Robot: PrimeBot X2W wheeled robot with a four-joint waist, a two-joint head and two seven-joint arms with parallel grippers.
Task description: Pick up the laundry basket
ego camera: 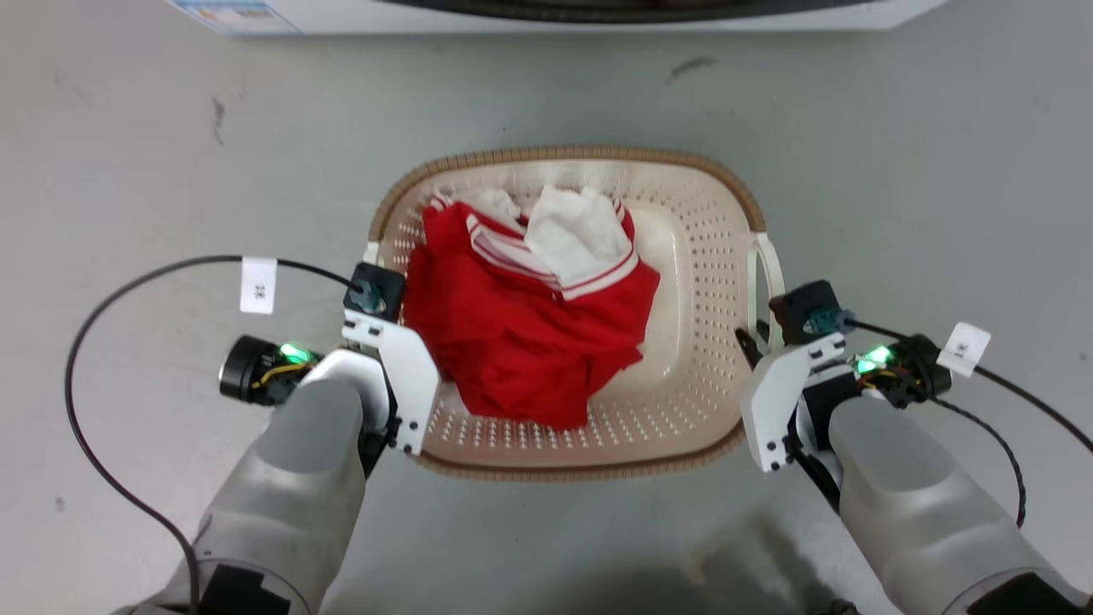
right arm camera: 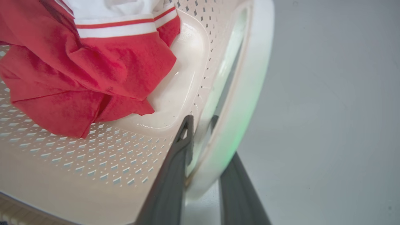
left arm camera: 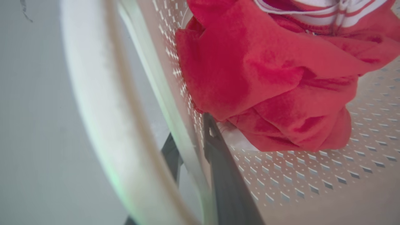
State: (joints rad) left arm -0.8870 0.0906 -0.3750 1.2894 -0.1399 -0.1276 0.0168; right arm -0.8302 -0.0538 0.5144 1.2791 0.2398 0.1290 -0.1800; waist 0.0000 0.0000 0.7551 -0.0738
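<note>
Head view: the laundry basket [ego camera: 581, 154] sits on the floor [ego camera: 897, 171] between both arms, a tool at each side.

The left tool [left arm camera: 189, 128] looks pinched narrow over the left wall, just inside the white left handle [left arm camera: 93, 109], its inner finger touching the red garment [ego camera: 521, 333]. The right tool [right arm camera: 200, 120] is narrow too, straddling the right wall by the right handle [right arm camera: 250, 93]. Both holds are on thin perforated plastic. An uneven lift would probably tilt the basket, flex a wall and let a finger slide off. The left inner finger might snag the cloth, and the clothes lie leftward, which could drag that side down. The blue print on the white appliance's label [ego camera: 230, 13] is too small to read. The left cable tag [ego camera: 258, 284] and the right cable tag [ego camera: 963, 348] carry small dark marks I cannot make out.
</note>
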